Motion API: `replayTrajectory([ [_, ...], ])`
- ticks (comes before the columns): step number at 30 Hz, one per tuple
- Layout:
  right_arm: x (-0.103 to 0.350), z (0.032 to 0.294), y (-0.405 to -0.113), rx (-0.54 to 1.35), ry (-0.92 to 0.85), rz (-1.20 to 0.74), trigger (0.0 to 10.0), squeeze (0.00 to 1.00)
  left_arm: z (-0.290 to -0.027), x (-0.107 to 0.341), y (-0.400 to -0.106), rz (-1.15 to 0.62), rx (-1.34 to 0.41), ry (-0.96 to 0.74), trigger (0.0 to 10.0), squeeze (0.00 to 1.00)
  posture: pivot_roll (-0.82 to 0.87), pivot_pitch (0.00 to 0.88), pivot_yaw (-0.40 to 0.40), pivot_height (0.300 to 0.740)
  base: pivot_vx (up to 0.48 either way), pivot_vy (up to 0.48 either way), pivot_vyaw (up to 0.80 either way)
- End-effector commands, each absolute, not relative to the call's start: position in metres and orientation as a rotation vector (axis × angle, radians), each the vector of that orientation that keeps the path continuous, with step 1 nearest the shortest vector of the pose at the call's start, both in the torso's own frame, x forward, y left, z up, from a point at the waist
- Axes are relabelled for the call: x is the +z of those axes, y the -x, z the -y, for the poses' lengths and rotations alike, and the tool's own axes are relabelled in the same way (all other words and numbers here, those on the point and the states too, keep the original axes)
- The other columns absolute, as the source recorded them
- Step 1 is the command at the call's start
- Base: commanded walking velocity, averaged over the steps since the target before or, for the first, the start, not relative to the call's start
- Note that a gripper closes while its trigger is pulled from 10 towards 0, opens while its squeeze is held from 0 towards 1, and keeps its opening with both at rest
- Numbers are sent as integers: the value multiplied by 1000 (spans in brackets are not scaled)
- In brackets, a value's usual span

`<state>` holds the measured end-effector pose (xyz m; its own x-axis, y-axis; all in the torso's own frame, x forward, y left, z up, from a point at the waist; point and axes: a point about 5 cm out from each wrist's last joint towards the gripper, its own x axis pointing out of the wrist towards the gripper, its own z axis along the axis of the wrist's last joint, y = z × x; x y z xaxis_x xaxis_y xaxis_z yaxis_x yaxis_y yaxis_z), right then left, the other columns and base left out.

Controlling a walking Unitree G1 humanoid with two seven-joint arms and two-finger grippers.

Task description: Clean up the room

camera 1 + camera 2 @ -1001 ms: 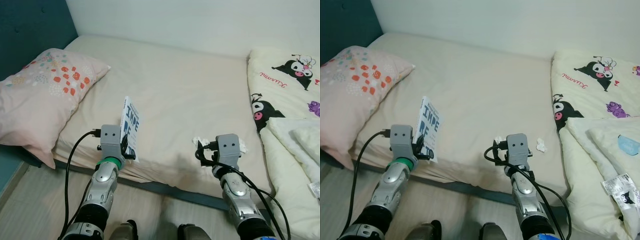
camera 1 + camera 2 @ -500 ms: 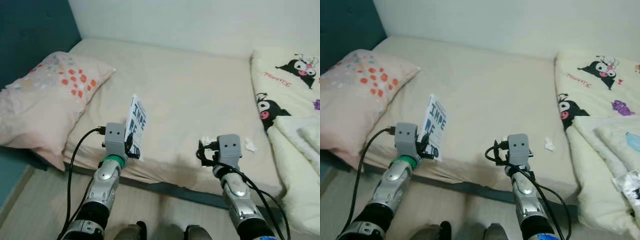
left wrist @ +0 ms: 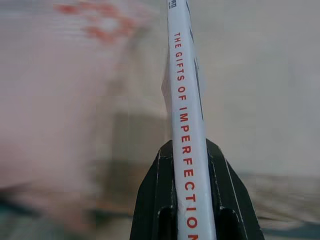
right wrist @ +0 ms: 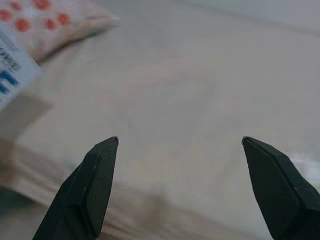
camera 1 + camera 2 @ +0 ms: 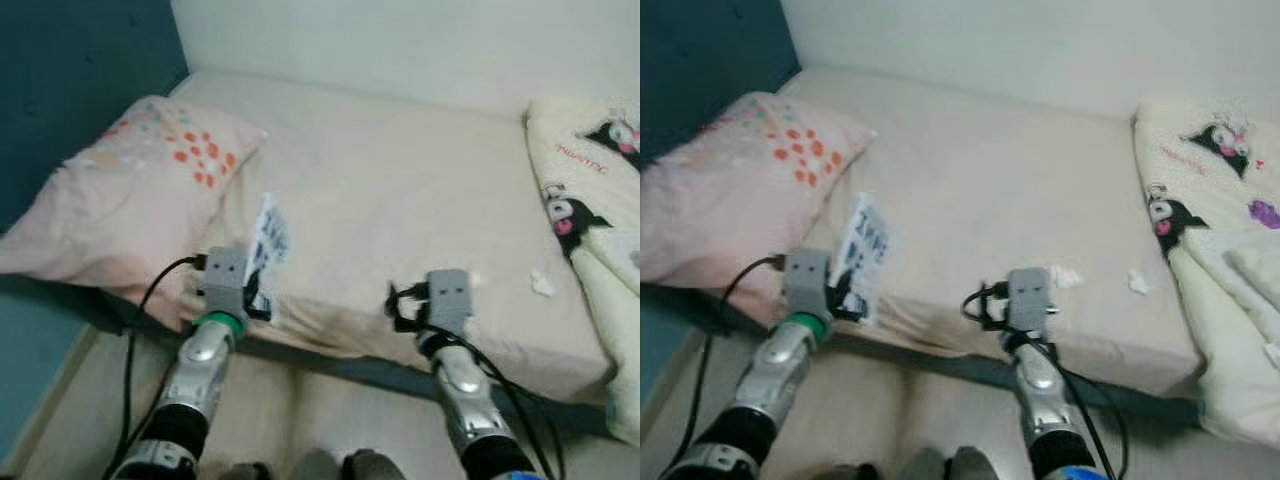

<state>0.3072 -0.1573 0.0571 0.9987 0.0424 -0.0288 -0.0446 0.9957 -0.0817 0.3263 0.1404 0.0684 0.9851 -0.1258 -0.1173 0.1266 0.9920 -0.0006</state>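
Observation:
A white book (image 5: 268, 238) with dark blue lettering stands upright over the bed's near edge, and my left gripper (image 5: 252, 296) is shut on its lower part. In the left wrist view its white spine (image 3: 187, 125) with red letters sits clamped between the two black fingers (image 3: 150, 200). My right gripper (image 4: 180, 145) stands open over the beige mattress (image 5: 400, 200), nothing between its fingertips (image 4: 102, 172). Two small white crumpled tissues lie on the mattress: one (image 5: 1067, 276) just beyond the right wrist, another (image 5: 541, 284) farther right.
A pink pillow (image 5: 120, 200) with orange dots lies at the bed's left, against a dark teal headboard (image 5: 70, 90). A cream blanket (image 5: 1220, 220) with cartoon prints covers the bed's right side. A white wall runs behind. Wooden floor (image 5: 70, 400) lies below the bed edge.
The whole picture has slid rightward and blurred, so the camera has turned left. The left gripper keeps the book; the right gripper stays open.

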Motion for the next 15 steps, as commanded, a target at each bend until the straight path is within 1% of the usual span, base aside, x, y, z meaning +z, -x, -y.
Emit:
replayTrajectory([
  [1,47,164,-301,18,79,-66,10000,0,-136,69,-326,-105,-142,-11,10000,0,-7,51,52,740,0,450,0],
  [2,46,164,-300,16,76,-67,10000,0,-136,69,-326,-105,-144,-13,10000,0,-6,51,57,740,0,442,0],
  [6,46,162,-300,6,65,-66,10000,0,-134,71,-327,-112,-175,-12,10000,0,-7,53,65,740,0,0,0],
  [9,45,162,-299,1,60,-64,10000,0,-129,74,-328,-101,-206,-30,10000,0,-5,55,73,740,0,-480,0],
  [15,45,161,-299,0,59,-64,10000,0,-127,74,-328,-98,-216,-40,10000,0,-6,57,75,740,0,-480,0],
])
